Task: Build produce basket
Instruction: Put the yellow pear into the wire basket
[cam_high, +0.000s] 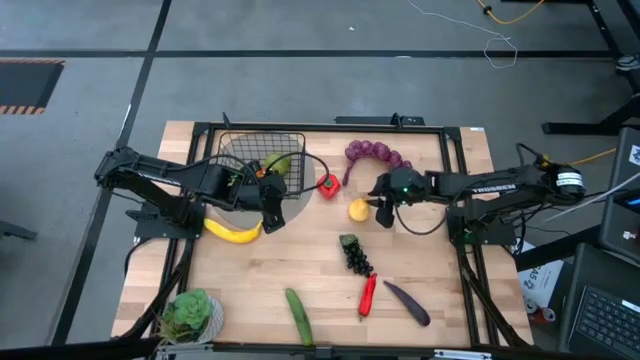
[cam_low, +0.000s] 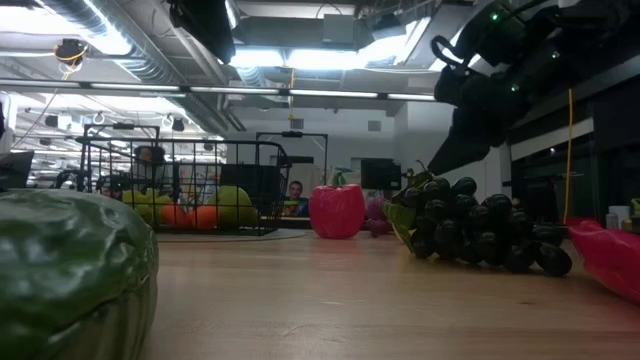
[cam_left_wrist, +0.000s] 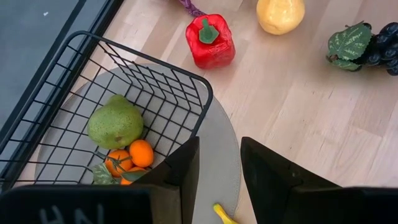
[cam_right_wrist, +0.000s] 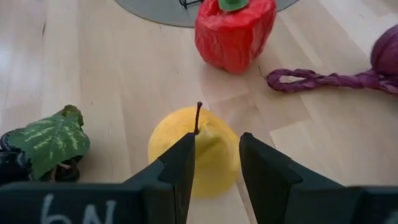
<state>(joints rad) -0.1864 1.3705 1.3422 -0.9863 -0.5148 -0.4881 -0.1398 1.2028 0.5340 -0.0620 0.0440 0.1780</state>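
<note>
The black wire basket (cam_high: 262, 158) stands on a round grey mat (cam_left_wrist: 217, 149) at the far left. It holds a green pear (cam_left_wrist: 115, 121) and small oranges (cam_left_wrist: 130, 160). My left gripper (cam_high: 275, 208) is open and empty just near of the basket's corner (cam_left_wrist: 202, 84), above the mat; its fingers show in the left wrist view (cam_left_wrist: 219, 146). A banana (cam_high: 232, 232) lies beside it. My right gripper (cam_high: 381, 212) is open next to a yellow stemmed fruit (cam_right_wrist: 194, 146), its fingers (cam_right_wrist: 183, 158) to the right of the fruit and above it. A red pepper (cam_high: 328, 186) stands between basket and fruit.
A purple bunch (cam_high: 377, 153) lies at the far middle and dark grapes with a leaf (cam_high: 355, 255) near the centre. A red chili (cam_high: 367, 295), an eggplant (cam_high: 407, 303) and a cucumber (cam_high: 298, 316) lie toward the near edge. A green leafy vegetable (cam_high: 190, 315) sits at the near left corner.
</note>
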